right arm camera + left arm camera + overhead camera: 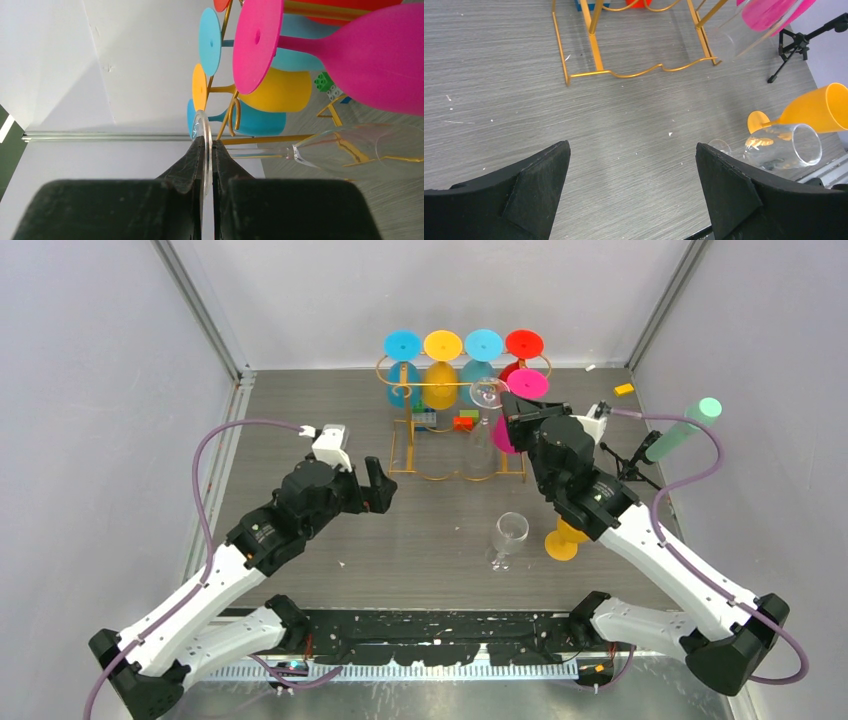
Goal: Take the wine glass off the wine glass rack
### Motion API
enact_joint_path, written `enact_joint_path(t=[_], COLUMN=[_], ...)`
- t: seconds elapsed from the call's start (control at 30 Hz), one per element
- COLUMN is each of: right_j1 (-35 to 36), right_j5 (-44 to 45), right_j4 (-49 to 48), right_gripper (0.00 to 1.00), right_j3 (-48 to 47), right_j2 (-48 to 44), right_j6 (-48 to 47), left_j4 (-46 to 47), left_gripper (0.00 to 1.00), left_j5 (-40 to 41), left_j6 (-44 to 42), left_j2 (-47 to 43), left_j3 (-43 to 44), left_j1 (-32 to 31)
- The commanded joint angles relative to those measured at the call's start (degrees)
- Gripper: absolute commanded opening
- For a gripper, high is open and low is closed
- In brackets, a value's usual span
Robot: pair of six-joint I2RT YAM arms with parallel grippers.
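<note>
Working the removal step itself: pinching the right tool point(206, 147) tight on the thin round foot of the clear wine glass point(350, 150), fingers point(190, 160) pressing flat against either face of that foot. Hanging upside down on the wine glass rack point(595, 50), foot up at the gold top frame, bowl down between the legs, just beside a pink glass point(375, 65) in the same row. Not yet coming free, judging by the stem lying in line with the gold wire in the right wrist view.

Holding the left tool point(632, 150) wide apart above the bare bench point(499, 100), gripping nothing, near the rack's front feet but not touching them. Sitting on the bench near the right arm: another clear glass point(510, 533) and an orange glass point(563, 540), close together, touching or not being impossible to tell.

Probably calling next for drawing the foot along its rail toward the open end, level and slow, then lowering. Needing care with the pink glass hanging just beside. Needing care with the grip too: squeezing only a slim glass disc, likely to pivot or slip under the weight of the bowl. Needing a landing spot apart from the two glasses on the bench.
</note>
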State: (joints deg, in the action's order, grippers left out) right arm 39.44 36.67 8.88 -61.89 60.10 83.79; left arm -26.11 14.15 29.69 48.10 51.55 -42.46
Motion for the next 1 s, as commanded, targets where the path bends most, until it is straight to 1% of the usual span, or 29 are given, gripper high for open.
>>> enact_joint_path(t=[0.0, 0.1, 0.2, 0.27, 0.3, 0.4, 0.5, 0.6, 0.67, 0.73, 0.77, 0.83, 0.97], right_j1=[-0.15, -0.15, -0.15, -0.15, -0.18, -0.16, -0.11, -0.14, -0.12, -0.15, -0.15, -0.18, -0.15], right_j5=[-2.20, -6.01, -10.51, -14.14, -17.55, -22.54, -28.75, -32.01, -33.70, -35.62, -37.81, -39.31, -40.70], right_j4=[-1.99, -1.14, -0.32, -0.26, -0.48, -1.35, -2.49, -3.61, -4.09, -5.32, -5.91, -7.01, -8.50], right_gripper=[0.00, 0.00, 0.00, 0.00, 0.00, 0.00, 0.01, 0.00, 0.00, 0.00, 0.00, 0.00, 0.00], right_j3=[0.35, 0.72, 1.93, 3.23, 3.64, 5.77, 7.60, 8.70, 9.11, 9.61, 9.73, 9.81, 9.20], right_j2=[-2.40, -3.41, -5.06, -6.06, -6.32, -7.35, -8.38, -9.39, -9.91, -10.19, -10.14, -9.86, -9.21], right_j6=[0.39, 0.80, 1.99, 3.37, 4.20, 6.23, 8.62, 10.42, 11.31, 12.77, 13.92, 14.92, 15.80], left_j4=[2.80, 4.41, 8.28, 12.42, 14.84, 22.64, 31.13, 35.07, 37.89, 42.70, 44.17, 45.36, 47.78], left_gripper=[1.00, 1.00, 1.00, 0.97, 0.96, 0.92, 0.92, 0.91, 0.91, 0.89, 0.87, 0.82, 0.74], left_j5=[-3.00, -5.09, -8.31, -10.17, -10.75, -12.88, -19.96, -26.60, -29.23, -32.17, -33.59, -36.32, -39.92], left_j6=[-0.76, -0.45, -0.76, -1.53, -2.07, -3.46, -6.30, -9.40, -10.60, -11.48, -11.90, -12.42, -10.39], left_j2=[-0.23, -0.53, -0.88, -1.01, -0.99, -0.57, 1.67, 4.15, 5.06, 6.17, 6.91, 8.64, 11.95], left_j3=[3.16, 3.21, 2.84, 2.18, 1.69, 0.18, -0.90, -1.20, -2.08, -3.60, -3.82, -3.40, -2.83], left_j1=[0.27, 0.27, 0.27, 0.27, 0.27, 0.27, 0.27, 0.27, 0.27, 0.27, 0.27, 0.27, 0.27])
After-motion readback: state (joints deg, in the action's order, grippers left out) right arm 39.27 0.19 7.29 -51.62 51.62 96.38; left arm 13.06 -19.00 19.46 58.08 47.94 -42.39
